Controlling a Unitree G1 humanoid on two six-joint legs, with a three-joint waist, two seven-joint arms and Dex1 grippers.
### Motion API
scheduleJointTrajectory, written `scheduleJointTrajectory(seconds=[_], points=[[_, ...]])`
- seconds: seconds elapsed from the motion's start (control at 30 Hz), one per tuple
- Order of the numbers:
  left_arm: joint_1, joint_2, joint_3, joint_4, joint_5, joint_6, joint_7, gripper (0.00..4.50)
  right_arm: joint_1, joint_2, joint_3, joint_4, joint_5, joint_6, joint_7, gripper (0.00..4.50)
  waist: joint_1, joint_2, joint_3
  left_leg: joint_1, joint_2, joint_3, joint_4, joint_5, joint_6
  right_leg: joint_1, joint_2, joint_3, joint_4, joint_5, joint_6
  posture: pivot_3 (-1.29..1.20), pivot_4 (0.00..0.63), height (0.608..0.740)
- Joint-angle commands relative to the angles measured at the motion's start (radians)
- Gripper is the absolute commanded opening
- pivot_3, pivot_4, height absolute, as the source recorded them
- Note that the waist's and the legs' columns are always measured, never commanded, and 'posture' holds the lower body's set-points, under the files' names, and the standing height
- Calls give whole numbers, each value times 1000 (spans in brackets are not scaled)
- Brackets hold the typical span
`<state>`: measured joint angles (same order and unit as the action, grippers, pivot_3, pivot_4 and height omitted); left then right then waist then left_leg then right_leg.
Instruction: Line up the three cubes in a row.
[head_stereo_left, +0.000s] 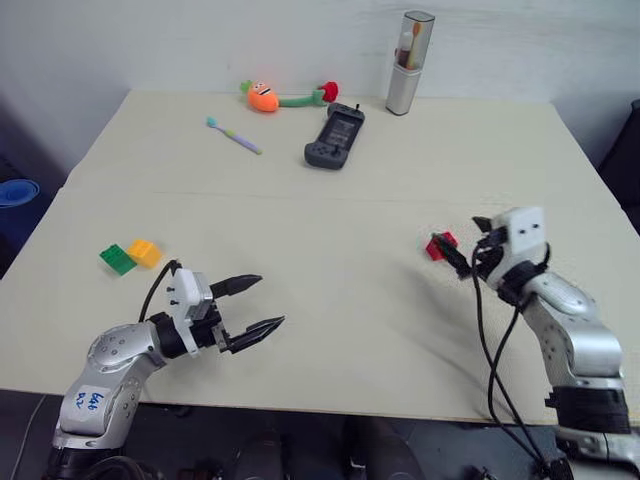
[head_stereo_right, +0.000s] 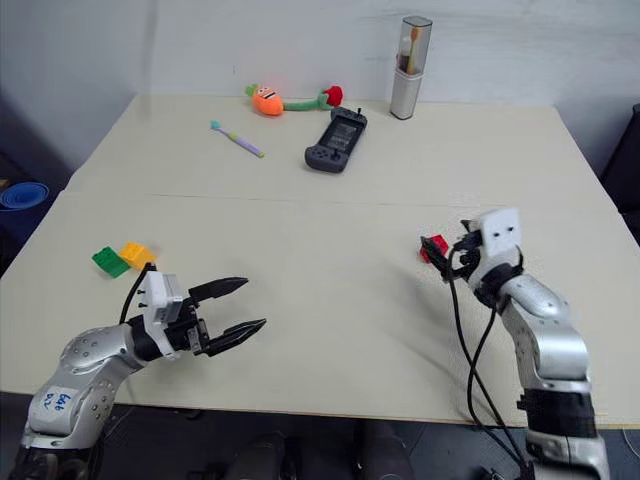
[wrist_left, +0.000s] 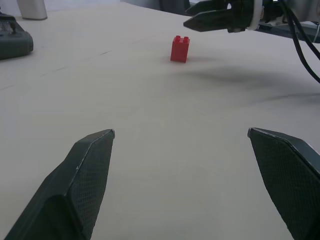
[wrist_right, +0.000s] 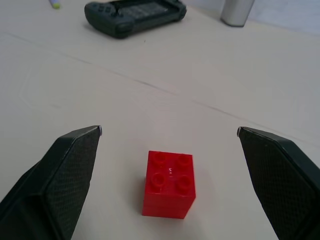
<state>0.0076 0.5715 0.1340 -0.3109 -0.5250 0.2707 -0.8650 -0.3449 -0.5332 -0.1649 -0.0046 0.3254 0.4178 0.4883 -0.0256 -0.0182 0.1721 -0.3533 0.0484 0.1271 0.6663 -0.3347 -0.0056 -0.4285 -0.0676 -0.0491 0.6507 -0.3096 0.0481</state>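
A big pale worktop holds everything. On its left side, near the front, a green block and a yellow block sit side by side, touching. The green one is on the left.

Just near of them and a bit to the right is the left gripper. It hangs above the front part of the worktop and points to the right. Its jaws are wide apart and have nothing in them.

At the far side of the worktop, going left to right, there is a toothbrush with a green head, a soft orange toy carrot with a green stalk, a dark game controller, and a tall silver tube standing up.

On the right side sits the red block, well apart from the other two blocks. It stands upright with its four bumps on top. The right gripper is just beside it on its near right side and points at it. Its jaws are wide apart. From the right wrist camera the red block sits between the two black fingers, and they do not touch it.
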Motion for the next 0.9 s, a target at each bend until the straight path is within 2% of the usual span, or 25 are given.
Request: scheduleJointTrajectory(seconds=[0.03, 0.17, 0.27, 0.5, 0.53, 0.63, 0.7, 0.8, 0.9], points=[[2, 0, 8, -37, 4, -12, 13, 4500, -54, -24, 21, 95, -44, -6, 18, 4459, -1, 0, 0, 0, 0, 0, 0, 0, 0, 0, 0, 0, 0, 0, 0, 0, 150, 740], [16, -1, 11, -41, 12, -24, 17, 4500, -119, -16, 26, 192, -70, 5, -5, 4459, -5, 0, 0, 0, -1, 1, 0, 0, 1, 0, -1, 0, -1, 1, 1, 0, 150, 740], [23, -7, 12, -44, 17, -30, 25, 4500, -132, -6, 21, 236, -42, -14, 56, 3910, -6, 0, 0, 1, 0, 1, 0, 1, 1, 0, -1, 0, 0, 1, 1, 0, 150, 740], [26, -4, 15, -36, 22, -43, 27, 4500, -130, -29, 27, 254, -18, -55, 195, 1576, -5, 0, 0, 0, 0, 1, 0, 1, 1, 0, -1, 0, 0, 1, 1, 0, 150, 740], [25, -3, 16, -33, 23, -44, 27, 4500, -129, -33, 28, 246, -13, -75, 225, 1467, -5, 0, 0, 0, 0, 1, 0, 1, 1, 0, -1, 0, 0, 1, 1, 0, 150, 740], [28, 4, 25, -28, 22, -47, 22, 4500, -99, -96, 130, 104, 7, -242, 533, 1484, -5, 1, 1, 0, 0, 1, 0, 1, 1, 0, -1, 0, 0, 1, 1, 0, 150, 740], [32, 9, 27, -23, 22, -47, 17, 4500, -86, -158, 222, 51, -22, -273, 679, 1484, -6, 2, 1, 1, 0, 1, -1, 0, 1, 0, -1, 0, -1, 1, 1, 0, 150, 740], [33, 12, 26, -15, 25, -50, 11, 4500, -104, -190, 322, 45, -79, -271, 748, 1484, -5, 0, 1, 1, 1, -1, -1, 0, 1, 2, 0, -2, -2, 1, 1, 0, 150, 740], [34, 10, 26, -14, 27, -50, 14, 4500, -132, -150, 375, 85, -123, -295, 741, 1484, -4, 0, 1, 1, 0, -1, -1, 0, 1, 2, -2, -2, -2, 1, 1, 0, 150, 740]])
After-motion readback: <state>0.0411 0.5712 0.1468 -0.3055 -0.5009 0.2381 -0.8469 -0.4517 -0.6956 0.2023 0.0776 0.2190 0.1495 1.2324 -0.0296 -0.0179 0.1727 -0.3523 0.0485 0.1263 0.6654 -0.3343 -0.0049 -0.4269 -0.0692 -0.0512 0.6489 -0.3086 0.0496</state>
